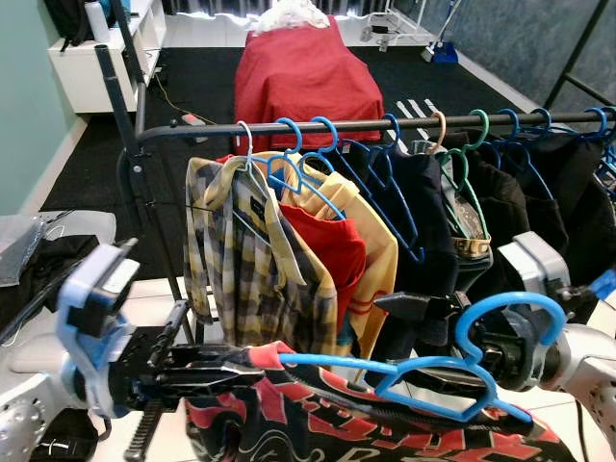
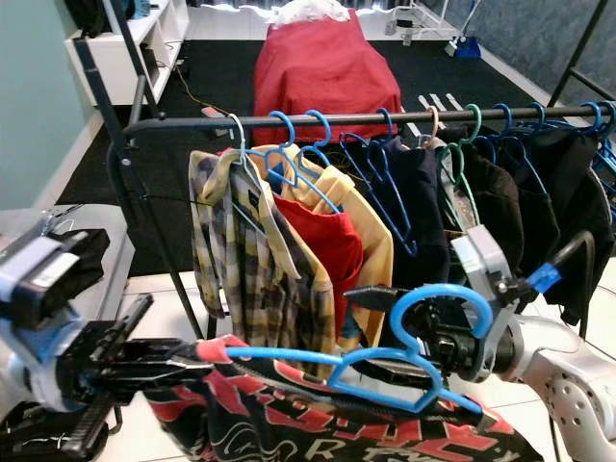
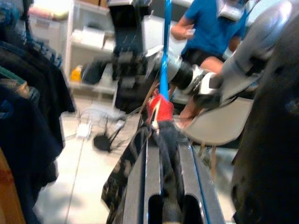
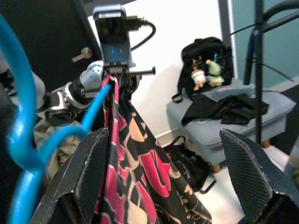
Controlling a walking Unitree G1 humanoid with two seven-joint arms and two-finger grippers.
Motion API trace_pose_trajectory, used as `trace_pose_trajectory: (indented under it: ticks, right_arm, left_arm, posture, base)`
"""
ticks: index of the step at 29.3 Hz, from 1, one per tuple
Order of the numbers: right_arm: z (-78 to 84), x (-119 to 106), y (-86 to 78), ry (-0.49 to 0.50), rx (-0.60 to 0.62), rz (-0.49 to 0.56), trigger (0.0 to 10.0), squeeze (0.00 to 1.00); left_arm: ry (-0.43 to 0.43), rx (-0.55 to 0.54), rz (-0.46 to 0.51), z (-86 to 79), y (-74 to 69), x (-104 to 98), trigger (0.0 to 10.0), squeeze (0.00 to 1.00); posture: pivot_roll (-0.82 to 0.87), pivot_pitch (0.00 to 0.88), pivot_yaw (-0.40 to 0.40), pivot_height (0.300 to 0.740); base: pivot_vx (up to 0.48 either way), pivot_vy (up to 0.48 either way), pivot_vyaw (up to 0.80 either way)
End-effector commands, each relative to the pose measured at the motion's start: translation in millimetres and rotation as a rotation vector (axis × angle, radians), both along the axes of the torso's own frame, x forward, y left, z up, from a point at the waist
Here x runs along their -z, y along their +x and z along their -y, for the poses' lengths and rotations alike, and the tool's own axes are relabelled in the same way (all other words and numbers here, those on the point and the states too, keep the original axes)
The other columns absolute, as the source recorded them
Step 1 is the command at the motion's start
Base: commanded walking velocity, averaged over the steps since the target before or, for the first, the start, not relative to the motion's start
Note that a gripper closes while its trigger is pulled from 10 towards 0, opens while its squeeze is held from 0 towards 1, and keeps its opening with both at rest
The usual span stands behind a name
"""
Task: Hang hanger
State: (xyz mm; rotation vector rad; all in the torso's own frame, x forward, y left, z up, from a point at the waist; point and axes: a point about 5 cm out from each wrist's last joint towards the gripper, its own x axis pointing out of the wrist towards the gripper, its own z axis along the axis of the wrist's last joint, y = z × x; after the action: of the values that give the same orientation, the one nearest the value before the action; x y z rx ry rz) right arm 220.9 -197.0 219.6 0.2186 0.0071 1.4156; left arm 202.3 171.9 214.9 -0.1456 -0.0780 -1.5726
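A blue hanger point(image 1: 423, 371) carrying a black and red shirt point(image 1: 318, 419) is held level in front of the black clothes rail point(image 1: 385, 123). My left gripper point(image 1: 252, 364) is shut on the shirt's shoulder at the hanger's left end, with the fabric pinched between its fingers point(image 3: 140, 177). At the right, the hanger's hook point(image 1: 510, 318) is in front of my right gripper point(image 1: 395, 342). That gripper is open, its fingers point(image 4: 84, 177) spread wide. The hook is below the rail and nearer to me.
The rail holds several blue hangers with clothes, among them a plaid shirt point(image 1: 241, 250) and dark jackets point(image 1: 539, 192). Beyond stand a red-covered piece of furniture point(image 1: 303, 72) and a white shelf point(image 1: 96, 58). A person in a blue shirt point(image 3: 215, 28) sits nearby. A backpack point(image 4: 205, 70) rests on a grey bench point(image 4: 233, 121).
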Motion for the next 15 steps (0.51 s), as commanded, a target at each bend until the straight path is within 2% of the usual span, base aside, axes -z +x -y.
trace_pose_trajectory:
  ticks: [1,2,4,9,12,15]
  right_arm:
    - [10.2,0,-1.7,0.038,0.046,-0.014,10.0,0.0]
    - [10.2,0,-1.7,0.038,0.046,-0.014,10.0,0.0]
    - [27.8,8,-4.0,0.026,0.136,-0.052,10.0,0.0]
    - [36.7,16,-9.8,-0.017,0.181,-0.095,10.0,0.0]
    - [52.0,26,-17.3,-0.083,0.247,-0.15,10.0,0.0]
    - [54.2,32,-17.3,-0.115,0.249,-0.17,10.0,0.0]
  left_arm:
    - [0.027,-0.053,0.007,-2.2,5.8,5,10.0,0.0]
    - [0.027,-0.053,0.007,-2.2,5.8,5,10.0,0.0]
    - [0.056,-0.116,0.003,-11.7,11.6,9,10.0,0.0]
    - [0.057,-0.149,0.003,-18.6,13.7,8,10.0,0.0]
    - [0.06,-0.191,0.01,-24.8,17.6,9,10.0,0.0]
    - [0.063,-0.249,0.03,-26.3,29.0,12,10.0,0.0]
  posture:
    - [-0.07,0.086,-0.028,0.74]
    - [-0.07,0.086,-0.028,0.74]
    - [-0.07,0.094,-0.022,0.74]
    - [-0.07,0.099,-0.022,0.74]
    - [-0.07,0.105,-0.02,0.74]
    - [-0.08,0.105,-0.019,0.74]
  base:
    - [0.0,0.0,0.0]
    - [0.0,0.0,0.0]
    - [0.0,0.0,0.0]
    - [0.0,0.0,0.0]
    - [0.0,0.0,0.0]
    - [0.0,0.0,0.0]
